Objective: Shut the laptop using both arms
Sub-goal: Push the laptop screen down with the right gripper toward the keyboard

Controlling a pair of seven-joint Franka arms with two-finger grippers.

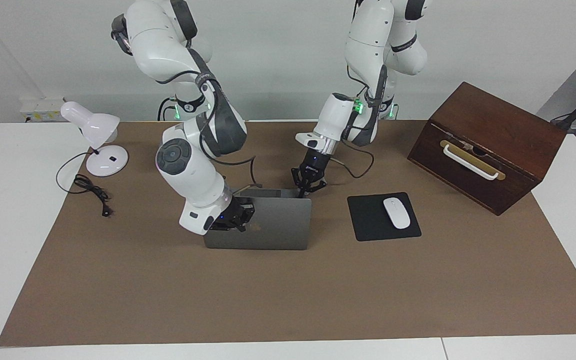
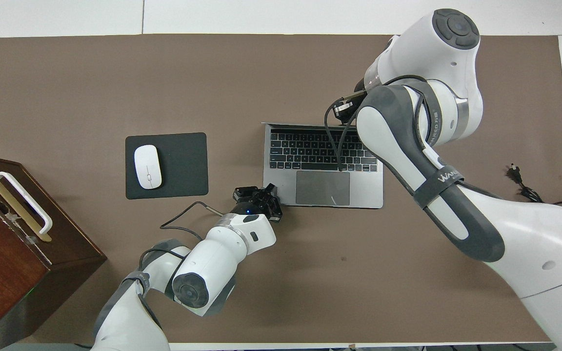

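The silver-grey laptop (image 1: 268, 225) stands open on the brown mat, its lid about upright, apple logo facing away from the robots. In the overhead view the lid is edge-on above the black keys and the trackpad (image 2: 322, 187). My right gripper (image 1: 238, 216) presses against the outside of the lid near its upper edge, at the right arm's end; it also shows in the overhead view (image 2: 344, 106). My left gripper (image 1: 304, 192) sits at the base's corner nearest the robots, at the left arm's end, seen in the overhead view (image 2: 261, 192) beside the trackpad.
A black mouse pad (image 1: 368, 220) with a white mouse (image 1: 396, 213) lies beside the laptop toward the left arm's end. A dark wooden box (image 1: 488, 145) with a white handle stands past it. A white desk lamp (image 1: 95, 140) and its cable (image 1: 90, 192) are at the right arm's end.
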